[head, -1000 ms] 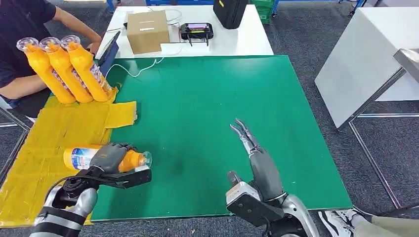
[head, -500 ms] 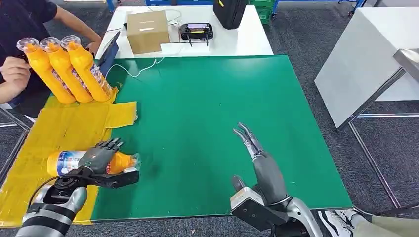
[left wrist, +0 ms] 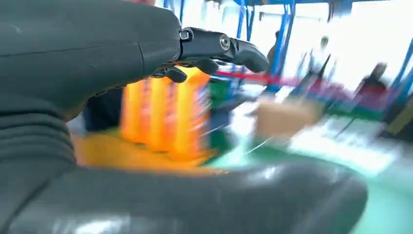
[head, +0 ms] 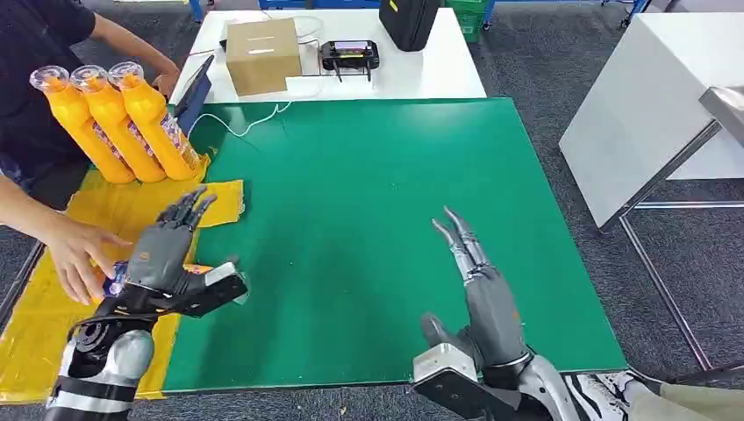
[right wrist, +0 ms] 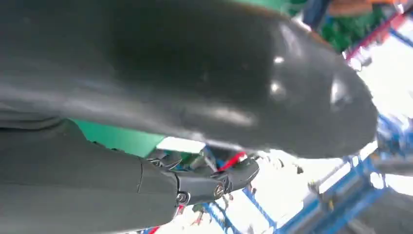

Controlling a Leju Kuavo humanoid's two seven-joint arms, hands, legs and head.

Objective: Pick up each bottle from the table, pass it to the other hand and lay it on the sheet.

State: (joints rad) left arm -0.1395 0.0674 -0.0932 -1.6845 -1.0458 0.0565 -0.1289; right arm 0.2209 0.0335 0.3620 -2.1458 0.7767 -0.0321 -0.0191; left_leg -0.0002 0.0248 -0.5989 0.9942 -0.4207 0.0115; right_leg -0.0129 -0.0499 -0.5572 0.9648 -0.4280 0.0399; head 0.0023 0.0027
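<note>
One orange bottle (head: 117,281) lies on its side on the yellow sheet (head: 53,324), mostly hidden beneath my left hand (head: 167,250). That hand hovers over it with fingers spread and holds nothing. A person's hand (head: 75,253) touches the bottle's label end. Three more orange bottles (head: 114,123) stand together at the sheet's far corner, and they appear blurred in the left wrist view (left wrist: 165,114) beyond my left hand's fingers (left wrist: 214,46). My right hand (head: 478,281) is above the green mat (head: 368,175) near its front edge, fingers straight and apart, with nothing in it.
Behind the mat, a white table carries a cardboard box (head: 261,54), a handheld controller (head: 349,54) and a black bag (head: 408,22). A white cable (head: 254,123) trails onto the mat's far left corner. The person sits at the far left. A white table (head: 649,105) stands at right.
My left hand let the bottle go on the sheet, then rose with its fingers spread. The person's hand came in and reached the bottle. My right hand drifted slightly to the right.
</note>
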